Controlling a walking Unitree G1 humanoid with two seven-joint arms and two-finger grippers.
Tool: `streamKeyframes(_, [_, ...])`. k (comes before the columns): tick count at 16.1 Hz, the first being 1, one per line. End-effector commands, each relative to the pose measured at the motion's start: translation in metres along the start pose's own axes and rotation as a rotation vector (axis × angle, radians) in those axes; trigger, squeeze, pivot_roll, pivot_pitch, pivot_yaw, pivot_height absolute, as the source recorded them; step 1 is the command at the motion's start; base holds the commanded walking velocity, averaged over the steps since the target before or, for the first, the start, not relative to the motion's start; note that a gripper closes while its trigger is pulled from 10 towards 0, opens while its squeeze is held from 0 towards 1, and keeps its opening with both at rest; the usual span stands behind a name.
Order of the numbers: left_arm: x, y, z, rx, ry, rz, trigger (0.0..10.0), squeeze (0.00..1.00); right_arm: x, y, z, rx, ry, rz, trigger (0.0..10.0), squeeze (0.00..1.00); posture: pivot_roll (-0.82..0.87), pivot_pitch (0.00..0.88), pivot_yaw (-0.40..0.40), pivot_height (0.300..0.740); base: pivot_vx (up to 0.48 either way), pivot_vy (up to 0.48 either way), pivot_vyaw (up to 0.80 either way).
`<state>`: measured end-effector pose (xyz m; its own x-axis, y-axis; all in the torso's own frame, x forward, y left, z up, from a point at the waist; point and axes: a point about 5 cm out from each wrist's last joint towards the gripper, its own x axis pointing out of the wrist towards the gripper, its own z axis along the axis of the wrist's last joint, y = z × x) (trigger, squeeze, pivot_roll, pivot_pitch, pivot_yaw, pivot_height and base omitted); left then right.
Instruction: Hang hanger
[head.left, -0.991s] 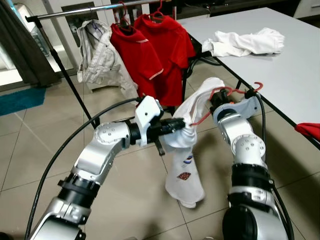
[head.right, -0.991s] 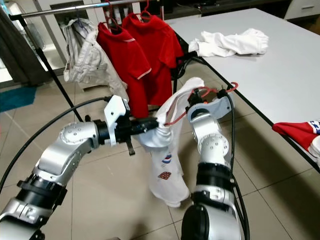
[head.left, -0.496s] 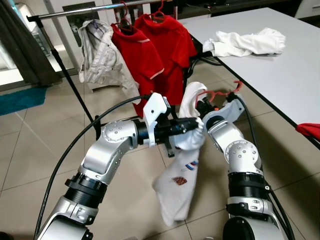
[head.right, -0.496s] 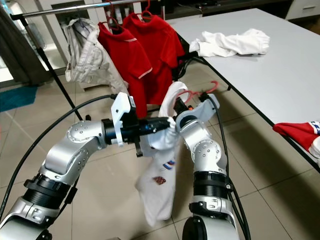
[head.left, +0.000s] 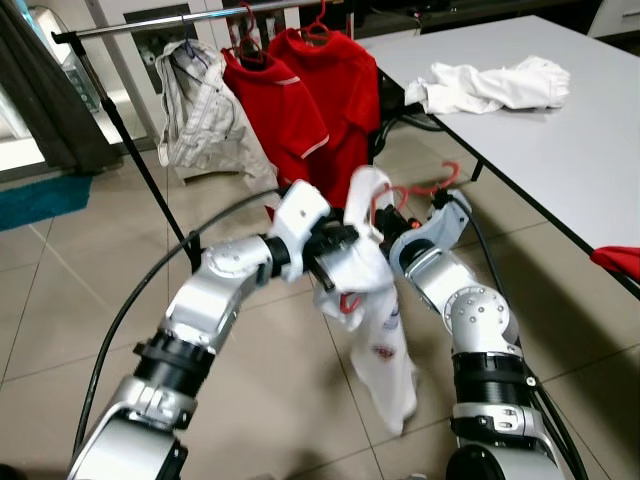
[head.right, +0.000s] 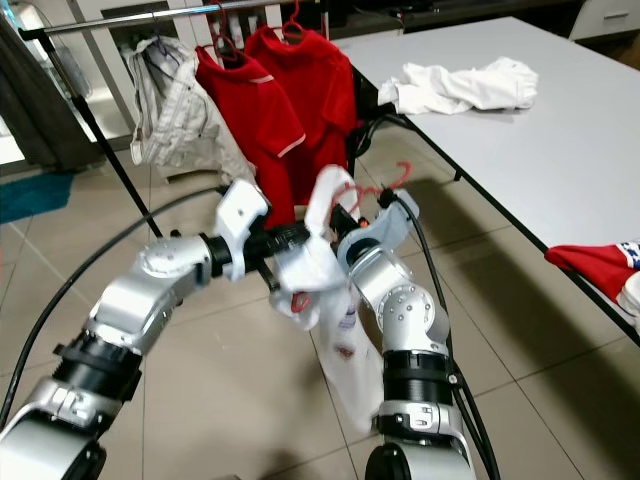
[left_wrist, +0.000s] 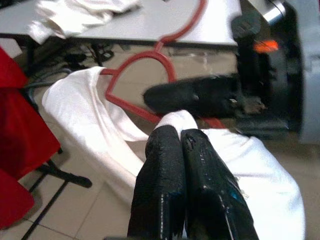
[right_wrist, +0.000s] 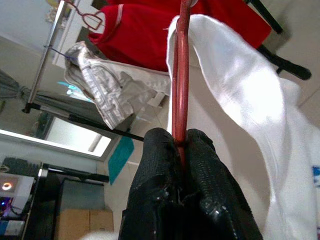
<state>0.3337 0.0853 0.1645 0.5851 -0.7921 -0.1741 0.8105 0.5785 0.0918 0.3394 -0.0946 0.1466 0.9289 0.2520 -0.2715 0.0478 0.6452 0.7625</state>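
A red hanger (head.left: 428, 189) carries a white shirt (head.left: 383, 322) that droops toward the tiled floor, in front of my chest. My right gripper (right_wrist: 181, 138) is shut on the red hanger's bar (right_wrist: 180, 75), just below its hook. My left gripper (left_wrist: 180, 134) is shut on a fold of the white shirt (left_wrist: 95, 125), close beside the right gripper (head.left: 388, 226). The hanger's hook (head.left: 452, 170) points toward the table. The clothes rail (head.left: 180, 18) runs across the back, above and beyond both grippers, with two red shirts (head.left: 295, 110) on hangers.
A pale striped shirt (head.left: 205, 110) hangs at the rail's left. The rack's black leg (head.left: 140, 170) slants to the floor. A grey table (head.left: 570, 140) on the right holds crumpled white clothes (head.left: 495, 85) and a red cloth (head.left: 620, 260). A dark curtain (head.left: 35, 100) stands far left.
Both grippers have shifted left and drawn closer together with hanger and shirt. The left wrist has turned, bunching the cloth. The shirt's hem has swung back under the right arm.
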Motion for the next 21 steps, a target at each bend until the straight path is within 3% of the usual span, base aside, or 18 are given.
streamKeyframes(1, [-0.005, 0.007, 0.008, -0.007, -0.025, 0.017, 10.0, 0.0, -0.001, 0.005, -0.008, 0.01, 0.023, 0.023, 10.0, 0.0, -0.1, 0.0, 0.085, 0.74, 0.0, 0.0, 0.0])
streamKeyframes(2, [-0.007, 0.005, 0.01, -0.026, -0.043, -0.006, 10.0, 1.0, -0.001, 0.004, -0.008, -0.003, 0.026, 0.016, 10.0, 0.0, -0.1, 0.0, 0.085, 0.74, 0.0, 0.0, 0.0])
streamKeyframes(7, [-0.011, 0.002, 0.013, -0.078, -0.08, -0.046, 10.0, 1.0, -0.002, 0.004, -0.003, 0.024, 0.007, 0.028, 10.0, 0.0, -0.1, 0.0, 0.079, 0.74, 0.0, 0.0, 0.0])
streamKeyframes(11, [-0.024, 0.01, 0.014, -0.07, -0.079, -0.047, 10.0, 1.0, -0.002, 0.005, -0.001, 0.007, -0.004, 0.039, 10.0, 0.0, -0.1, 0.0, 0.078, 0.74, 0.0, 0.0, 0.0])
streamKeyframes(12, [-0.031, 0.016, 0.015, -0.058, -0.081, -0.034, 10.0, 1.0, -0.002, 0.005, 0.003, -0.04, -0.027, 0.044, 10.0, 0.0, -0.1, 0.0, 0.078, 0.74, 0.0, 0.0, 0.0])
streamKeyframes(15, [-0.06, 0.037, 0.018, -0.04, -0.096, 0.086, 10.0, 1.0, -0.011, 0.012, 0.027, -0.353, -0.199, 0.107, 10.0, 0.0, -0.1, 0.0, 0.073, 0.74, 0.0, 0.0, 0.0])
streamKeyframes(18, [-0.085, 0.051, 0.014, -0.037, -0.08, 0.195, 10.0, 1.0, -0.026, 0.018, 0.039, -0.624, -0.277, 0.199, 10.0, 0.0, -0.09, 0.0, 0.067, 0.74, 0.0, 0.0, 0.0])
streamKeyframes(21, [-0.094, 0.047, 0.005, -0.051, -0.064, 0.215, 10.0, 1.0, -0.042, 0.024, 0.039, -0.708, -0.247, 0.371, 10.0, 0.0, -0.1, 0.0, 0.055, 0.74, 0.0, 0.0, 0.0])
